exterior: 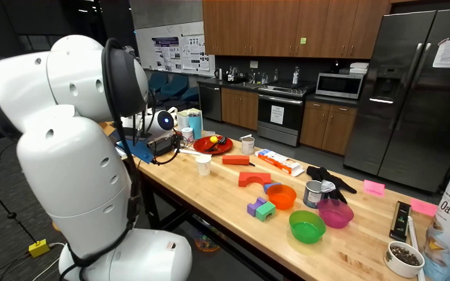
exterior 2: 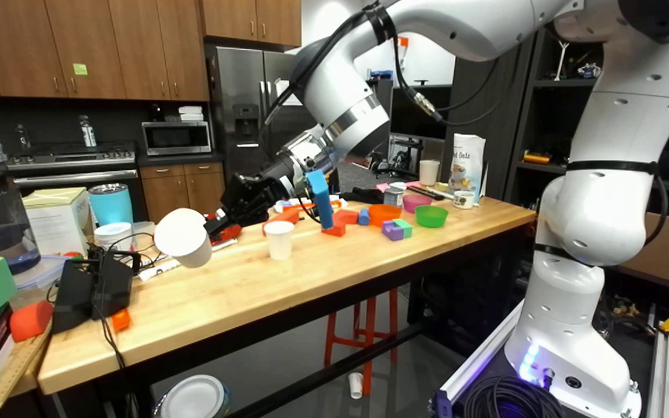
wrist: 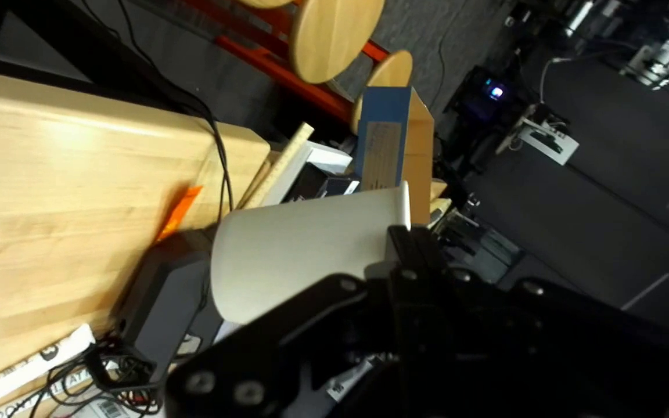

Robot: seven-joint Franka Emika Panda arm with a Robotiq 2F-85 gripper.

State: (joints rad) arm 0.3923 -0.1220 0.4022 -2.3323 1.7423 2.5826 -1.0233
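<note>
Gripper [exterior 2: 214,225] pinched at the rim of one white cup [wrist: 305,249], holding it tilted above the table [exterior 2: 236,290].
By my judgement the grasp and the lift are done; letting the cup go is not. I count one table, one oats bag [exterior 2: 467,164], an orange bowl [exterior: 281,202], a green bowl [exterior: 307,233], a pink bowl [exterior: 335,219] and a white bowl, four in all; a standing cup [exterior 2: 280,241] near the one I hold and, it seems, a lying cup [exterior 2: 356,385] on the floor [exterior 2: 401,390], so at least three cups with mine; one green block [exterior: 265,210] and one purple block [exterior: 256,206], side by side.
</note>
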